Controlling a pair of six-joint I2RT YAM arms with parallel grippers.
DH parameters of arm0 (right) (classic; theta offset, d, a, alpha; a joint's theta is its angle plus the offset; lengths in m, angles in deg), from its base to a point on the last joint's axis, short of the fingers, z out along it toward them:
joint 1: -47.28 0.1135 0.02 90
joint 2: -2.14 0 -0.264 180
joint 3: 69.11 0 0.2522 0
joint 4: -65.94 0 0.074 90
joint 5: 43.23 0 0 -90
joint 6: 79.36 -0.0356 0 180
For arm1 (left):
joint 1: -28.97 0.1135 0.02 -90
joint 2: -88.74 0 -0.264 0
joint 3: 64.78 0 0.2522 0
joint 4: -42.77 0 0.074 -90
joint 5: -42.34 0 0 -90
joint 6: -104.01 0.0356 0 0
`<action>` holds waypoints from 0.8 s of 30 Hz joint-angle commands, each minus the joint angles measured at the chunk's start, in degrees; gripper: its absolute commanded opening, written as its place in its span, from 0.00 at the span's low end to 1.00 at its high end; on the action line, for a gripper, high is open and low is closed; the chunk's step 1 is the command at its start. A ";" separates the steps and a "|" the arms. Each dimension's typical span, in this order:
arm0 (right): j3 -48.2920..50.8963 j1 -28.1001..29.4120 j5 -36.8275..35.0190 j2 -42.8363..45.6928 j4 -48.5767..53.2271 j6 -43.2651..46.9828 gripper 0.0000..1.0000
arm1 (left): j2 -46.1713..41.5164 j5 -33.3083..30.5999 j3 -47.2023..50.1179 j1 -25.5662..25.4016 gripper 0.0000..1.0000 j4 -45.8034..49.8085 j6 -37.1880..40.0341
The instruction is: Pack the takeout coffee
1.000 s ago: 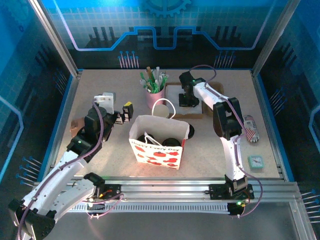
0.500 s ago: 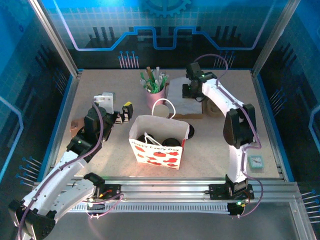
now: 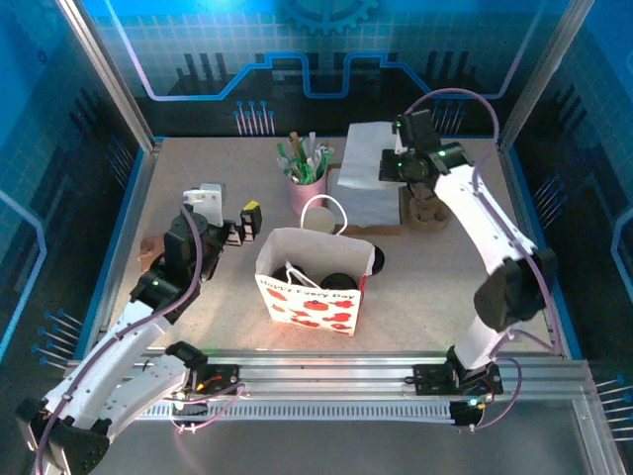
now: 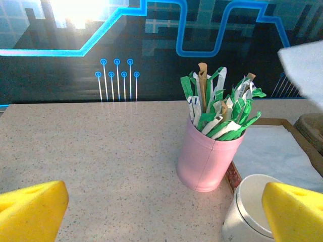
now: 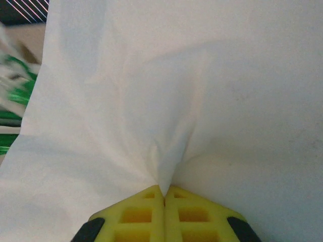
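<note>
**Right arm on paper sheet; coffee cup not in bag**

You will find the right gripper (image 5: pixel 164 195) closed, pinching a white paper sheet (image 3: pixel 364 150) held above the brown tray (image 3: pixel 384 230). The left gripper (image 3: pixel 245 224) stands with jaws wide apart and nothing between them. The takeout coffee (image 3: pixel 321 215) sits upright on the table, between the pink cup (image 3: pixel 307 190) and the gift bag (image 3: pixel 312 292), just right of the left gripper.

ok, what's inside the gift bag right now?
Through the gift bag's open top: two low round black lids and a white cord handle. Its front wall covers the bottom. The white paper cup stands outside it.
</note>
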 commanded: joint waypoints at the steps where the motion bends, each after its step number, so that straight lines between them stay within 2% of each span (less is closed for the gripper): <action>1: 2.67 -0.57 1.32 8.81 -3.19 -2.10 0.00 | -1.27 -0.48 0.84 0.44 0.99 -1.72 0.35; 5: 6.44 0.25 5.08 17.00 -6.78 -2.88 0.00 | -2.05 -0.71 1.02 0.49 0.99 -2.03 0.15; 11: 12.43 7.36 6.56 28.01 -12.25 -2.17 0.00 | -2.76 -1.09 1.35 0.48 0.99 -2.01 -0.66; 20: 24.70 30.08 -3.65 36.34 -21.06 1.07 0.00 | -4.29 -2.06 1.73 0.54 0.99 -2.04 -1.07; 24: 30.20 37.02 -8.36 37.15 -25.32 1.35 0.00 | -4.35 -1.84 1.58 0.48 0.99 -1.95 -1.27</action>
